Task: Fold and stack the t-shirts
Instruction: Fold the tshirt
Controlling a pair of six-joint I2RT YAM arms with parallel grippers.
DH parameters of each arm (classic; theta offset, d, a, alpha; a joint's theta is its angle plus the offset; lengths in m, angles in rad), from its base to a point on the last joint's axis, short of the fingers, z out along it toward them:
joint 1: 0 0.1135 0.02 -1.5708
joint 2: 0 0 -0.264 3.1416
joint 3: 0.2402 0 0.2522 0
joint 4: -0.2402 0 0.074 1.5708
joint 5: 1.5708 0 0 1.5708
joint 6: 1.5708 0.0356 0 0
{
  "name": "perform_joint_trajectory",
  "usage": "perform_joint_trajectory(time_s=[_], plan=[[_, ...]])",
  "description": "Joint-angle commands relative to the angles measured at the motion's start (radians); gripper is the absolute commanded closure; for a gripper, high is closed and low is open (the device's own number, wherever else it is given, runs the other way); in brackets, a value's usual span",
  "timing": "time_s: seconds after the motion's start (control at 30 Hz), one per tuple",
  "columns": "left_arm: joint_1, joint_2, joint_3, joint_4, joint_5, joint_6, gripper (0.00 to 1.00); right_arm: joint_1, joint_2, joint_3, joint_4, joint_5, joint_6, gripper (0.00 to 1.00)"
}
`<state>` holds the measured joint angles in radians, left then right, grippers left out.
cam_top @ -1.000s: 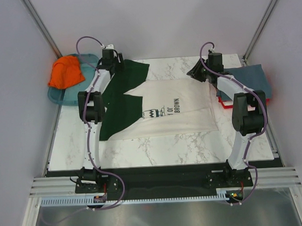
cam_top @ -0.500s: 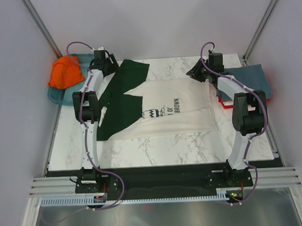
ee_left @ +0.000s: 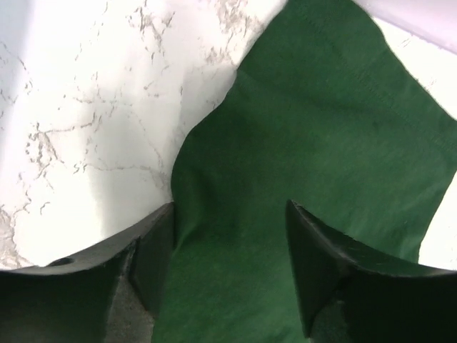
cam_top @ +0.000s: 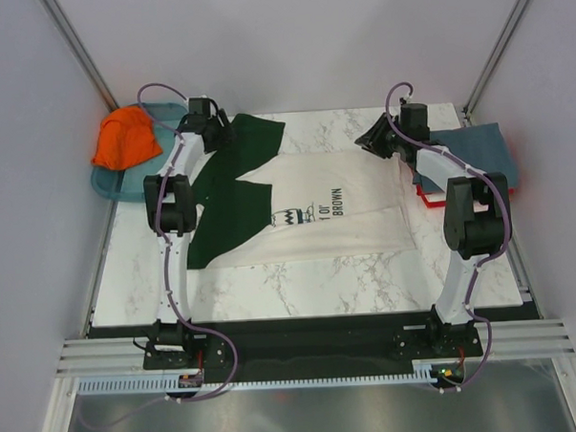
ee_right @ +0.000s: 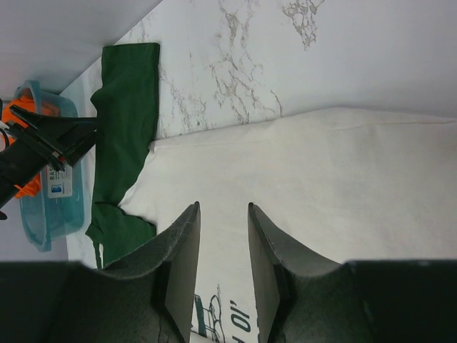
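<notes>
Well, the cream t-shirt (cam_top: 345, 209) lies flat mid-frame, collar left, hem right. The left gripper (ee_left: 228, 214) hangs open straight over its upper green sleeve (ee_left: 307, 143); the right gripper (ee_right: 221, 214), jaws parted, hovers over the upper-right hem corner.

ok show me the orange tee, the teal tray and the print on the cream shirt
orange tee (cam_top: 127, 139), top external view, middle of the bunched cloth
teal tray (cam_top: 114, 183), top external view, bare near corner
chest print (cam_top: 312, 212), top external view, middle of the black print
</notes>
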<state>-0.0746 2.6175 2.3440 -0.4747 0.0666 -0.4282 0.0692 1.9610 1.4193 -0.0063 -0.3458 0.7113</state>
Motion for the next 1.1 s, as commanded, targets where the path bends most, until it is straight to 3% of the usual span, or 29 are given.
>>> perform_joint_trajectory(time_s=[0.0, 0.13, 0.23, 0.27, 0.33, 0.47, 0.53, 0.8, 1.07], plan=[[-0.007, 0.032, 0.017, -0.070, 0.036, -0.037, 0.33, -0.005, -0.043, -0.011, 0.051, -0.025, 0.010, 0.59], [-0.005, 0.021, 0.026, -0.059, -0.025, -0.023, 0.41, -0.005, -0.036, -0.002, 0.026, 0.001, -0.015, 0.58], [0.002, 0.018, 0.028, -0.026, -0.045, -0.015, 0.54, -0.006, -0.002, 0.044, -0.061, 0.036, -0.048, 0.58], [0.004, 0.018, 0.026, -0.013, -0.041, -0.015, 0.63, -0.006, 0.010, 0.076, -0.105, 0.053, -0.074, 0.58], [0.004, 0.018, 0.029, 0.017, -0.030, -0.015, 0.68, -0.005, 0.038, 0.108, -0.164, 0.073, -0.098, 0.57], [0.004, 0.019, 0.029, 0.054, -0.004, 0.003, 0.91, 0.000, 0.053, 0.151, -0.211, 0.154, -0.159, 0.43], [0.002, 0.009, 0.020, 0.062, -0.005, 0.014, 0.98, 0.007, 0.073, 0.176, -0.234, 0.201, -0.182, 0.42], [0.002, -0.114, -0.170, 0.182, -0.045, 0.060, 0.98, 0.053, 0.188, 0.371, -0.391, 0.405, -0.277, 0.44], [0.004, -0.131, -0.193, 0.196, -0.053, 0.072, 0.98, 0.066, 0.311, 0.513, -0.494, 0.600, -0.323, 0.45]])
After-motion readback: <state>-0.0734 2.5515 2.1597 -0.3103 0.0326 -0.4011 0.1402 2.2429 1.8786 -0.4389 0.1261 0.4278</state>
